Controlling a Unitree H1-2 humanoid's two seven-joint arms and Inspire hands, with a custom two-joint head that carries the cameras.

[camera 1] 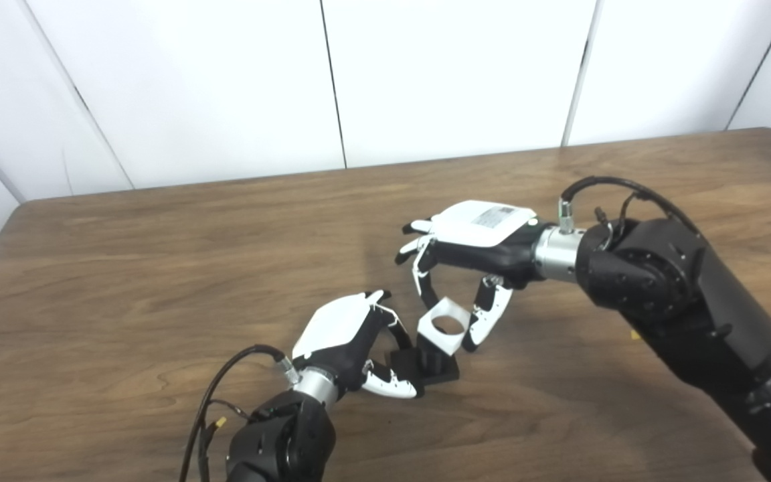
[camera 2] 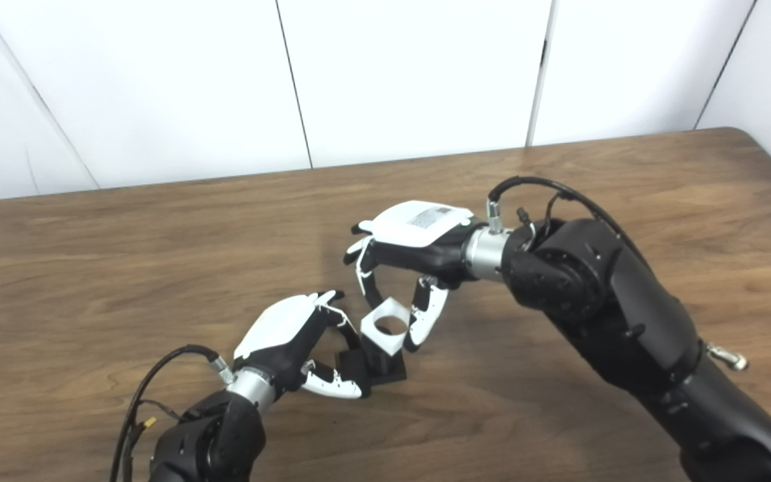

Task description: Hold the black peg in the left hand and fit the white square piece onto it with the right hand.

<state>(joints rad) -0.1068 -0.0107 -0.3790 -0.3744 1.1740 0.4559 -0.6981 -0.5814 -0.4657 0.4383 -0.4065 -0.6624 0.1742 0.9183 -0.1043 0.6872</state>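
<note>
Left robot hand [camera 1: 352, 341] grips black peg [camera 1: 429, 365]; right robot hand [camera 1: 472, 248] pinches white square piece [camera 1: 446, 326] just above it

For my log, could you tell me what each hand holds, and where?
Left hand: black peg, by its base. Right hand: white square piece, by opposite sides.

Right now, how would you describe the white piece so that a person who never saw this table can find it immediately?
Look near the middle of the brown table, where the two hands almost meet. The white piece hangs between the fingers of the right hand, just above the black peg that the left hand holds. It is the only white block with a round hole through it.
</note>
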